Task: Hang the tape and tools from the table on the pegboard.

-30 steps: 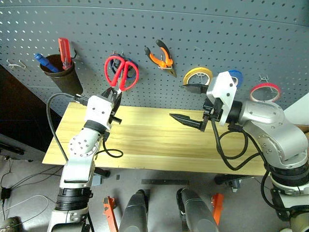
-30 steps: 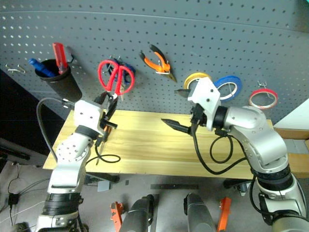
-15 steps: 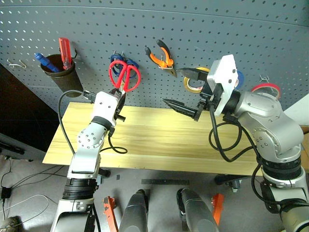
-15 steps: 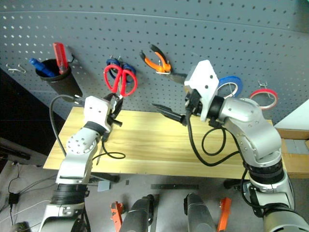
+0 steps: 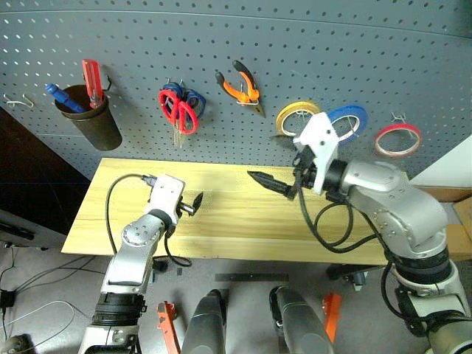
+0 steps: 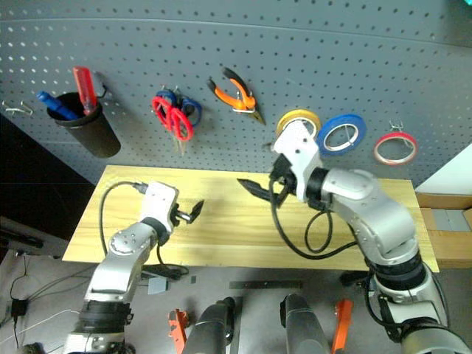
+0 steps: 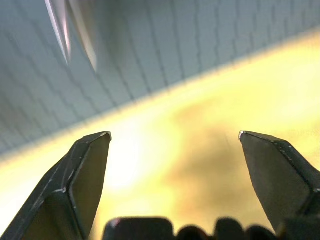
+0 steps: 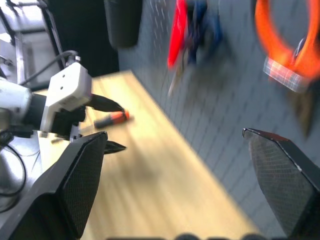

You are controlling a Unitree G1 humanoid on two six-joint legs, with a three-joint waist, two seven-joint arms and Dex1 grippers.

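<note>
Grey perforated steel makes up the pegboard (image 5: 295,44) along the far side, and most of the job already hangs on it. The pale yellow plank table (image 5: 236,221) runs below it, left to right.

The red-handled scissors (image 5: 181,118) hang left of centre, over a blue-handled pair. They are rigid and of moderate weight, best carried by a finger loop. The red tape (image 5: 377,140) sits on a hook at the far right. It is a light, thin ring, a little springy, and easy to hook by its rim. The orange-and-black pliers (image 5: 243,90) hang near the middle, compact and stiff, with rubbery handles that should give good purchase.

The slim screwdriver (image 8: 112,119) is the one piece left on the table, lying flat at the left end just beside the left arm's fingers. I judge it light and rigid but prone to roll. The black-and-red handle is the place to pinch, since the thin shaft would likely slip.

The left gripper (image 7: 175,135) hangs low over the left part of the table with its jaws spread wide, holding nothing and touching nothing I can see. The right gripper (image 8: 174,134) hovers above the middle of the table, near the pegboard, also wide open and empty.
</note>
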